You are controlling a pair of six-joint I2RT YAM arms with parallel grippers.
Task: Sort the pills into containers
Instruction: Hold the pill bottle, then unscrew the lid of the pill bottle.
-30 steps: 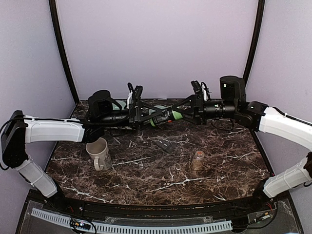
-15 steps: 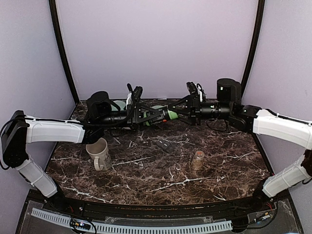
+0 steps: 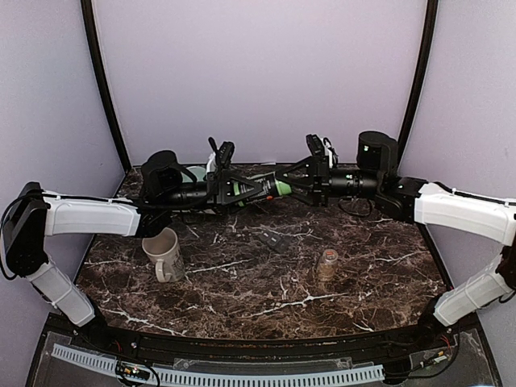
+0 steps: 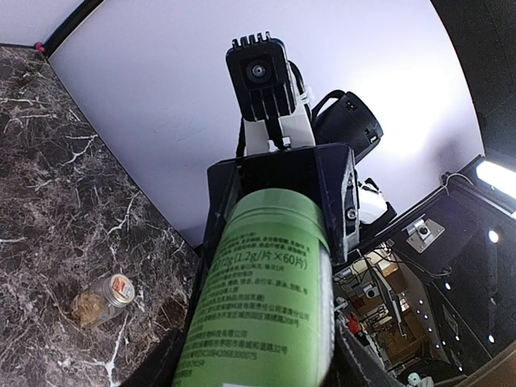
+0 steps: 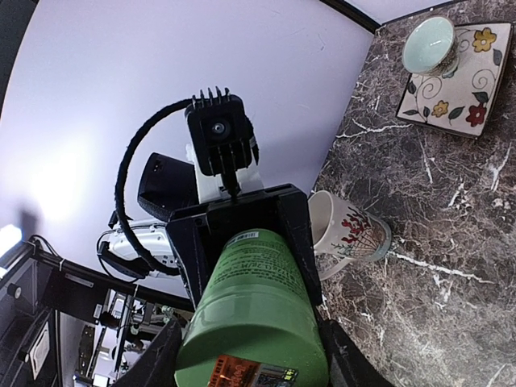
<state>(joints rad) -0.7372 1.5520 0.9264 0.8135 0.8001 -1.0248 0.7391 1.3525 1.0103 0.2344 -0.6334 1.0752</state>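
Observation:
A green pill bottle [image 3: 276, 189] hangs level in the air above the back of the table, held between both arms. My right gripper [image 3: 284, 188] is shut on its one end, and in the right wrist view the bottle [image 5: 254, 314] fills the space between the jaws. My left gripper [image 3: 256, 192] is shut on the labelled body [image 4: 266, 298], a finger on each side. The left wrist view shows the right gripper [image 4: 282, 173] clamped on the far end. I see no loose pills.
A patterned mug [image 3: 165, 254] stands on the marble table at the left. A small glass jar [image 3: 327, 262] with amber contents stands to the right of the middle. A small dark object [image 3: 274, 240] lies between them. A flowered square saucer [image 5: 476, 105] holding a cup sits near the back left.
The left jaws have closed in from wide open onto the bottle's body. Both grippers and the bottle have drifted slightly to the left.

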